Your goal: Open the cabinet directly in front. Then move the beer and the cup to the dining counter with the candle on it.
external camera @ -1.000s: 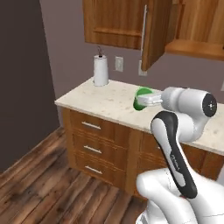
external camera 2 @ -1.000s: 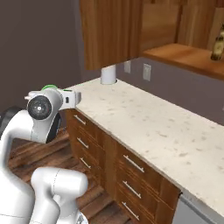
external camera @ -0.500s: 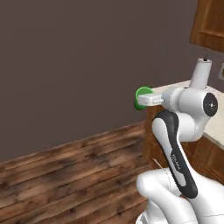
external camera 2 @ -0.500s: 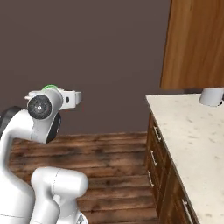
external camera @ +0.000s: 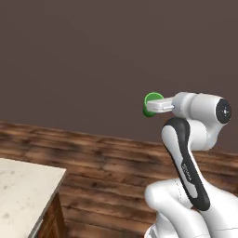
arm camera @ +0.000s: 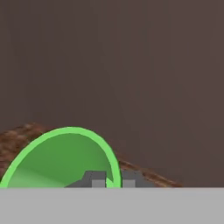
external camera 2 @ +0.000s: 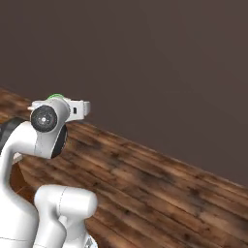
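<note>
The bright green cup (external camera: 149, 103) hangs in the air in front of the arm, tipped on its side, with my gripper (external camera: 153, 106) shut on its rim. In the hand view the rim runs between the two fingertips (arm camera: 97, 178), and the cup (arm camera: 61, 157) opens to their left. In the right base view a sliver of the cup (external camera 2: 56, 97) peeks over the hand, behind the gripper (external camera 2: 86, 109). The cabinet, the beer and the candle are out of view.
A dark brown-grey wall (external camera: 93, 56) stands ahead, with wooden plank floor (external camera 2: 160, 184) below it. A corner of a beige speckled countertop (external camera: 23, 186) over brown wood shows at the lower left of the left base view.
The whole picture has swung: the base has turned away from the cabinet, the counter and the paper towel roll toward the bare wall. The cup stays in the shut gripper.
</note>
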